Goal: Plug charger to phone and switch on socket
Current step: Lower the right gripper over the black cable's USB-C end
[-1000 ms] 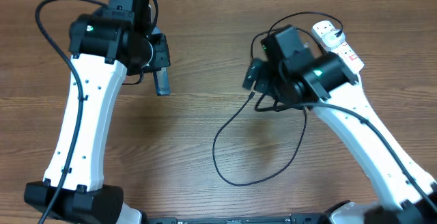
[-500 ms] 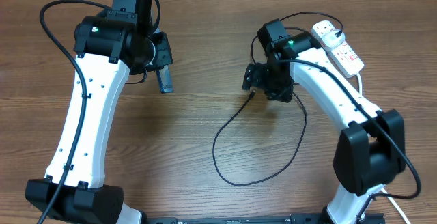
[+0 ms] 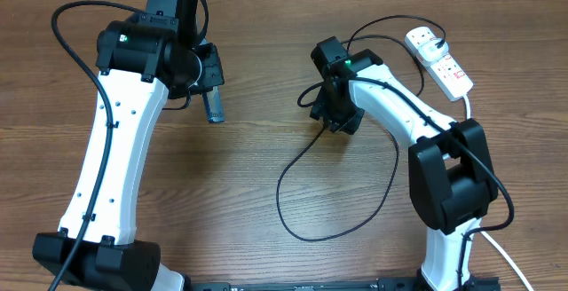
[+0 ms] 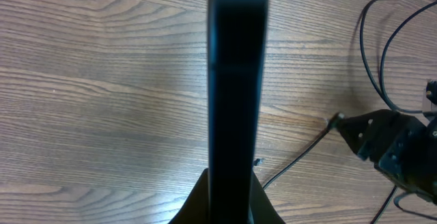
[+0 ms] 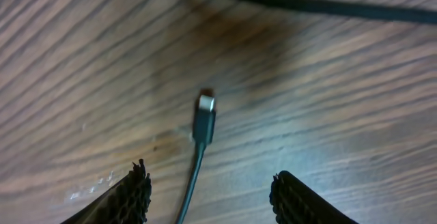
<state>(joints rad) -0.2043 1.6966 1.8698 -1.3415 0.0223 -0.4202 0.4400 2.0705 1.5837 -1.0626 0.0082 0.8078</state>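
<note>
Grip looms: right fingers (image 5: 130, 197), apart astride the plug tip (image 5: 205, 118), may clamp it squarely; left fingers (image 3: 213, 76) grip the phone (image 4: 235, 80).

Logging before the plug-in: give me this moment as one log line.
left gripper: shut on phone | right gripper: open, astride charger tip | plug-in: not done | socket: apart from both grippers
</note>
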